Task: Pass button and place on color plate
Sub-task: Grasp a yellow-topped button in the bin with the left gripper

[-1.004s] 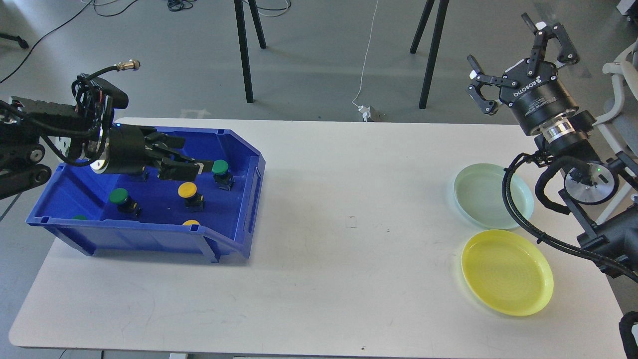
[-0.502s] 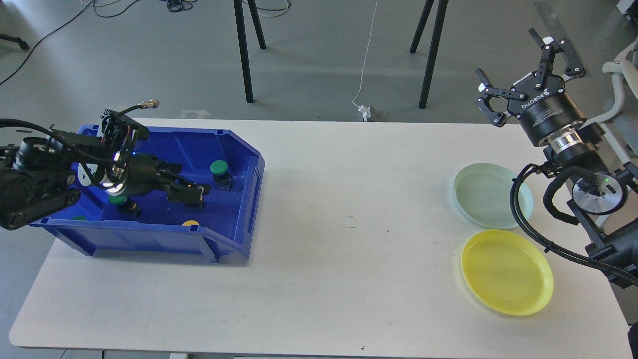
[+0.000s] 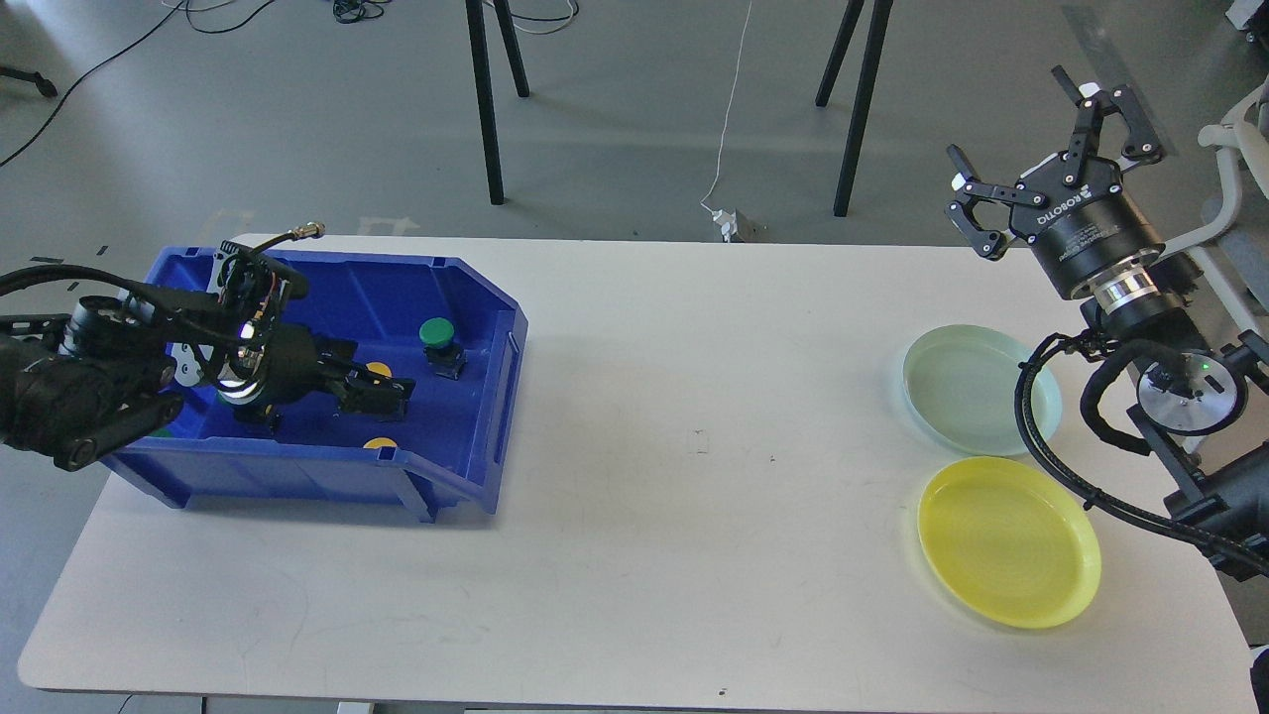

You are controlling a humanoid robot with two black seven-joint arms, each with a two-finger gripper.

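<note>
A blue bin stands at the table's left and holds several push buttons. A green-capped button stands near its right wall. A yellow-capped button lies at my left gripper, which is low inside the bin with its fingers at that button. Whether the fingers are closed on it is unclear. Another yellow cap peeks over the front wall. A pale green plate and a yellow plate lie at the right. My right gripper is open and empty, raised above the table's far right corner.
Black stand legs and a white cable are on the floor behind the table. A chair stands at the right edge. My right arm's cables hang over the green plate's right rim.
My left gripper has dropped lower into the bin and moved toward its front wall, down to the yellow button. My right gripper has shifted slightly right and down, still open.
</note>
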